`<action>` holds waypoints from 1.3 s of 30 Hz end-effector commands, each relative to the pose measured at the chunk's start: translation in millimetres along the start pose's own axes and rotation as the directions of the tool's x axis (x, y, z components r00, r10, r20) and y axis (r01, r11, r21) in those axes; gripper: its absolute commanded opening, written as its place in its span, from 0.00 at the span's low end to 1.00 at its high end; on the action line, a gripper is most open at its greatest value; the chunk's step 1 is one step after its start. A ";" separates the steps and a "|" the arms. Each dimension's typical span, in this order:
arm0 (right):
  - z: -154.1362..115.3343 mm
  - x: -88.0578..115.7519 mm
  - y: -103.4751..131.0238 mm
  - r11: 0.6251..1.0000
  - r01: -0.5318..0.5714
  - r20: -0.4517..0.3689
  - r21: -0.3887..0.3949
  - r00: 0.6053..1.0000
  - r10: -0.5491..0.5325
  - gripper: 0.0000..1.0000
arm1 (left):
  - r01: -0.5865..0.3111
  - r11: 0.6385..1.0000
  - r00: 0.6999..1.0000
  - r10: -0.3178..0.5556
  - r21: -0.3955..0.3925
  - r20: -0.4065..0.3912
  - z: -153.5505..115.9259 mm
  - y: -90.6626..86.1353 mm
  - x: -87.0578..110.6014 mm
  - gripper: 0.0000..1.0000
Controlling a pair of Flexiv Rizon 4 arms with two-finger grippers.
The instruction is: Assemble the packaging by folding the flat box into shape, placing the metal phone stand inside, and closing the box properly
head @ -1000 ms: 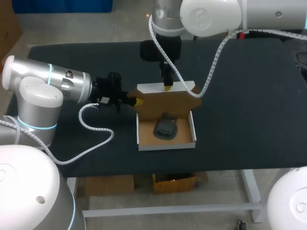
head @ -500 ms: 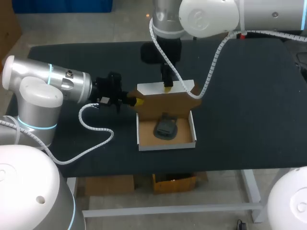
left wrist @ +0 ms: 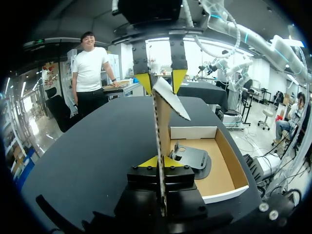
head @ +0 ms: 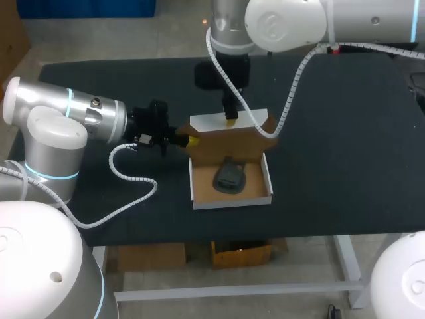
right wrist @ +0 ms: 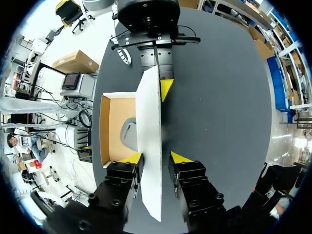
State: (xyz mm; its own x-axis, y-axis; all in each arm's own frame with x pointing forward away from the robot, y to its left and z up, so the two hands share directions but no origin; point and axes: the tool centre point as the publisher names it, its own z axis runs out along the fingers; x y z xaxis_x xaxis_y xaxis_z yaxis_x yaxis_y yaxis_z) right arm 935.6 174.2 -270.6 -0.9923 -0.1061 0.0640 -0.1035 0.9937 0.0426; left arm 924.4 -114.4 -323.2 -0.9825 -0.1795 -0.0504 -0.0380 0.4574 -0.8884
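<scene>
A dark, matte table (head: 345, 166) with rounded corners stands on a pale metal frame, evenly lit.

Your dark metal phone stand (head: 230, 177) lies in the open brown cardboard box (head: 232, 202) on the black tabletop (head: 345, 146); the box's upright lid (head: 229, 143) stands behind it.

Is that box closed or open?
Open. The lid stands upright at the box's back edge, and the stand shows inside.

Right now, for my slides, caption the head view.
Left gripper pinches the upright lid of the box, right gripper straddles its top edge, phone stand inside.
</scene>
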 end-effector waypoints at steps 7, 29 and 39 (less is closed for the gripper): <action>2.1 -0.3 1.2 1.000 0.003 -0.010 0.010 1.000 -0.002 0.00 | -0.001 1.000 1.000 0.001 0.001 -0.001 0.4 0.6 -0.1 0.00; -19.2 1.6 -6.7 0.999 -0.011 0.022 -0.030 1.000 0.012 1.00 | -0.001 1.000 1.000 0.001 0.001 -0.001 0.4 0.6 -0.1 0.00; -58.8 -4.8 -22.1 0.990 -0.039 0.046 -0.139 0.998 0.046 1.00 | -0.001 1.000 1.000 0.001 0.001 -0.001 0.4 0.6 -0.1 0.00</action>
State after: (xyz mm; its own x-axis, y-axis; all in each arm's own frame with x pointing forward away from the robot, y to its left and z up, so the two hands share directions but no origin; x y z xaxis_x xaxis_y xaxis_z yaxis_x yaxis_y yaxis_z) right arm 951.8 161.5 -222.6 -0.9978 -0.0591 0.0297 -0.0544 0.9884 0.1420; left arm 924.2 -114.6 -323.2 -0.9826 -0.1788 -0.0507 -0.0374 0.4572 -0.8886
